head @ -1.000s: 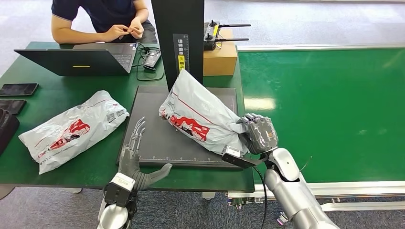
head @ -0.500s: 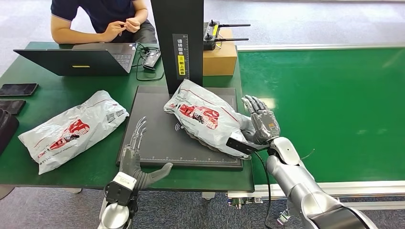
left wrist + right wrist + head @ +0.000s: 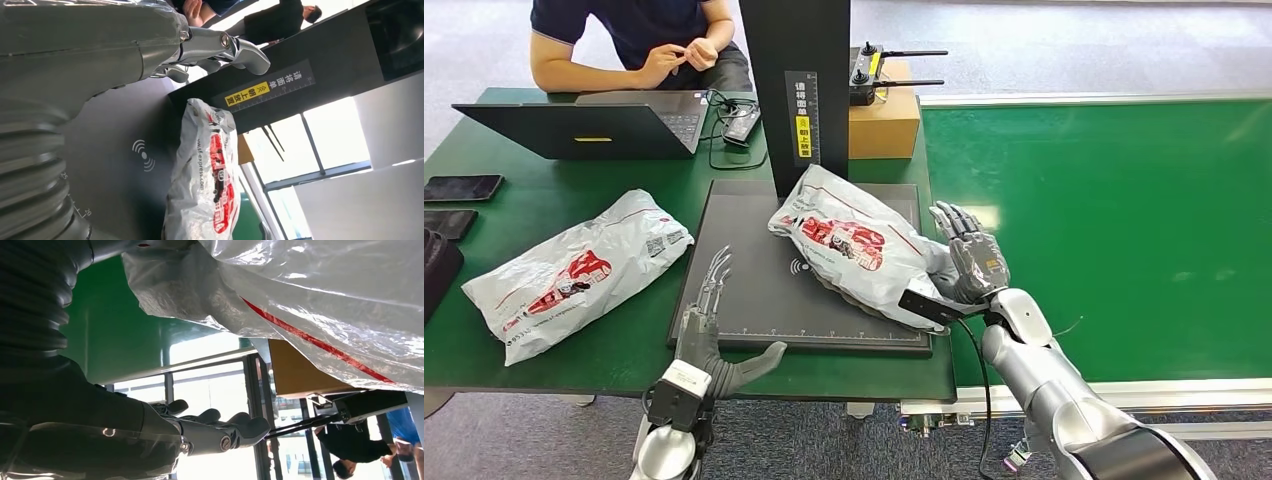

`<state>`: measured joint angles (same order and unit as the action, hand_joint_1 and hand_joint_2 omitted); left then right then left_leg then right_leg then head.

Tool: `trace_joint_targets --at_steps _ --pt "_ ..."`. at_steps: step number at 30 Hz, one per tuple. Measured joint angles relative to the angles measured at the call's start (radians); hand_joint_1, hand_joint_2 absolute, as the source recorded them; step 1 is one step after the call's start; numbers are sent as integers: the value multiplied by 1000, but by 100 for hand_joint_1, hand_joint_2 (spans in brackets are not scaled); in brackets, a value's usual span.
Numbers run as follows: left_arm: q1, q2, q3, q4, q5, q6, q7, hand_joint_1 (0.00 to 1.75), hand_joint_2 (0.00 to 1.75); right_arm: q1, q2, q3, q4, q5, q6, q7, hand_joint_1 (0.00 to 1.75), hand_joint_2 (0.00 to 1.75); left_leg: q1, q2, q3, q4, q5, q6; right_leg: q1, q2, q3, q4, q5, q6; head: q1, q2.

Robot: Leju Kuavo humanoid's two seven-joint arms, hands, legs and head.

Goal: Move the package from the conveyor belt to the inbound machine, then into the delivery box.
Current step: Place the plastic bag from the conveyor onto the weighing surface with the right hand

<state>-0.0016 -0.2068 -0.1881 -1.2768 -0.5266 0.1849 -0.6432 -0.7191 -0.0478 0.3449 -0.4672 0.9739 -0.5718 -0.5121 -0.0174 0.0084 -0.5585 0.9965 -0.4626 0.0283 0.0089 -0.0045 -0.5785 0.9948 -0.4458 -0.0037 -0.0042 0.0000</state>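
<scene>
White plastic package, red-printed, lies on the black inbound machine; right hand beside it, fingers spread, released. Left hand open, empty. Left wrist view: package wrinkled, glossy. Right wrist view: package above extended fingers.

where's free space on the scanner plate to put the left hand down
Free: the plate's left half, between the left hand and the package. Crowded: its right half, under the package, with the right hand beside it.

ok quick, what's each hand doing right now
Left hand: open, holding nothing, over the scanner plate's near edge.
Right hand: open, fingers spread, beside the courier bag.
</scene>
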Motion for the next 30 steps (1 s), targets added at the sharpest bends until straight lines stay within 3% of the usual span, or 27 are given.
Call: trace_joint_targets --at_steps 1,4,5,7,13,30 --pt "0 -1 0 0 0 0 2 0 175 0 1 0 1 -9 11 -8 11 175 0 0 0 0 0 0 0 0 0 0 0 0 0 0" --pt "0 -2 0 0 -1 -1 6 0 175 -3 4 0 3 -44 58 -38 132 175 0 1 0 0 0 0 0 1 0 0 0 0 0 0" --pt "0 -2 0 0 -2 -1 6 0 175 -3 5 0 3 -55 75 -48 164 175 0 1 0 0 0 0 0 1 0 0 0 0 0 0" --pt "1 -3 0 0 -2 -2 7 0 175 -2 8 0 3 -80 107 -71 174 175 0 1 0 0 0 0 0 1 0 0 0 0 0 0" --pt "12 -5 0 -2 -3 -3 9 0 175 19 21 19 -15 -134 159 -126 175 175 0 1 0 0 0 0 0 1 0 0 0 0 0 0" --pt "14 -5 14 -2 -3 -15 9 0 175 47 50 101 -80 -159 183 -148 175 175 0 1 0 0 0 0 0 1 0 0 0 0 0 0"
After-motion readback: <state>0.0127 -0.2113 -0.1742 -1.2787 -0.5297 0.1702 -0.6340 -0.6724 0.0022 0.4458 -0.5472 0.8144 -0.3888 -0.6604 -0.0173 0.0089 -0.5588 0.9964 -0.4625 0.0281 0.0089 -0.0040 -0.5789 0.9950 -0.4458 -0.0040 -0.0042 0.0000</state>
